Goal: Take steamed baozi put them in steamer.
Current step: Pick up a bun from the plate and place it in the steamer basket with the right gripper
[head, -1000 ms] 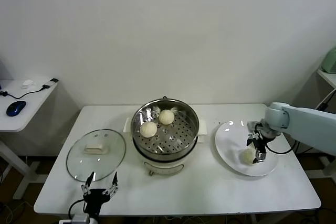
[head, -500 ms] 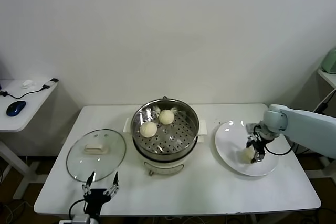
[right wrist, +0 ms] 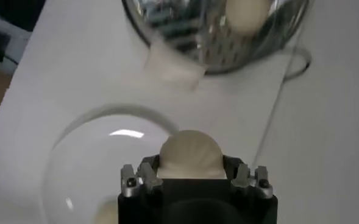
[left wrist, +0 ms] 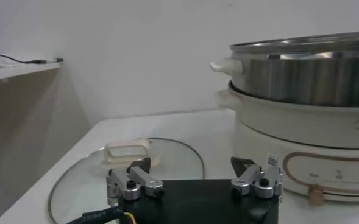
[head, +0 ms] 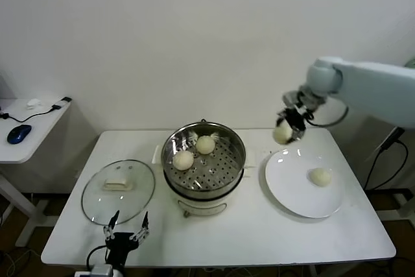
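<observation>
four baozi, one up in our right gripper (head: 283, 132).

our right gripper hangs in the air above the far edge of the plate (head: 288, 189), between it and the steamer (head: 203, 160), fingers closed round one baozi (head: 282, 133); the wrist view shows the bun (right wrist: 188, 154) wedged between the two fingers, with the plate and steamer rim below. two baozi sit on the steamer's perforated tray, one (head: 183, 159) toward its near left, one (head: 206, 144) farther back, close together. a fourth bun (head: 320, 176) lies on the plate's right side. our left gripper (head: 125, 234) is parked low at the table's (head: 259, 238) near edge, just in front of the glass lid (head: 118, 190), its fingers spread apart and holding nothing.
</observation>
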